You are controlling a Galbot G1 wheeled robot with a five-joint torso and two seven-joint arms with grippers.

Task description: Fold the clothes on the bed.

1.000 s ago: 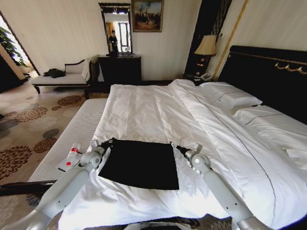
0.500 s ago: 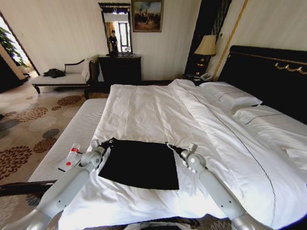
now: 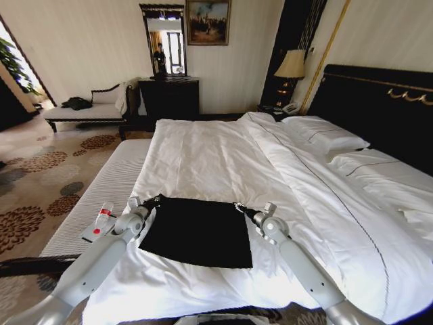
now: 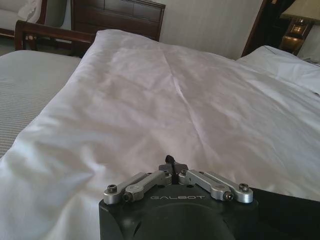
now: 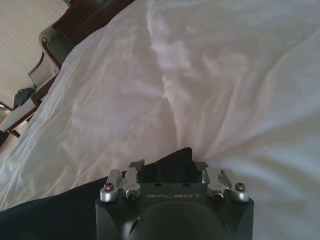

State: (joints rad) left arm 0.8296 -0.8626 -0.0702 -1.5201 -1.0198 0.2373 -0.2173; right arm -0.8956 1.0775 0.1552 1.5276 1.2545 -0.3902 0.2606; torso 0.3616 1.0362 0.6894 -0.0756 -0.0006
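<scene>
My left gripper (image 3: 156, 200) pinches the black T-shirt (image 3: 197, 231) at its far left corner; my right gripper (image 3: 238, 206) stands open over the far right corner. The shirt lies folded near the bed's (image 3: 223, 156) foot edge. A bench (image 3: 101, 196) flanks the left; open duvet (image 4: 165, 95) lies beyond

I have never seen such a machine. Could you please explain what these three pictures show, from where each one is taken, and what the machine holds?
This is a two-armed robot beside a bed. The wide picture comes from its head camera; the two close ones come from cameras on its wrists, looking over each gripper. A black T-shirt, already partly folded into a rectangle, lies on the white duvet. The left gripper is shut on the shirt's far left corner. The right gripper sits at the far right corner, its fingers spread around the cloth there.
</scene>
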